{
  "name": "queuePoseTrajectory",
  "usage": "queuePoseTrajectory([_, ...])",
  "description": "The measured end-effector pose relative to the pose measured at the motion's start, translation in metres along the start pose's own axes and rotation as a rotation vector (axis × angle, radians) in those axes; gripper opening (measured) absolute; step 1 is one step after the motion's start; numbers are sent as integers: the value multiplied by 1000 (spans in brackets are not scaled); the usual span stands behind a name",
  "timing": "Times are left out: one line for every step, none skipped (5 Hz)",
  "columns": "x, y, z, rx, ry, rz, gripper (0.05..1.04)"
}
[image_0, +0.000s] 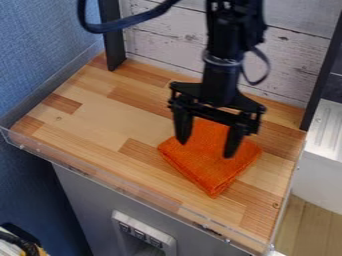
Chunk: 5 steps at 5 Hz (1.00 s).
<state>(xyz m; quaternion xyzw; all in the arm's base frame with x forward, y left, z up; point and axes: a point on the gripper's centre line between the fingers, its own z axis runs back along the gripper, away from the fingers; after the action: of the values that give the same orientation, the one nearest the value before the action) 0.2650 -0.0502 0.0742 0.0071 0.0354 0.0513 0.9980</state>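
We see the claw with its two fingers spread apart, pointing down. Directly beneath and between its tips, we find the folded orange cloth lying on the wooden counter, which extends around it.

One orange cloth, two black fingers, one robot arm, one wooden tabletop
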Motion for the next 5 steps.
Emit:
queuePoseTrajectory([5, 26, 8, -22, -41, 68, 999])
queuePoseTrajectory([6, 48, 8, -42, -62, 130, 994])
queuePoseTrajectory([9, 72, 8, -49, -75, 187, 993])
queuePoseTrajectory([9, 90, 8, -53, -75, 235, 994])
queuePoseTrajectory([8, 101, 10, -43, -85, 273, 997])
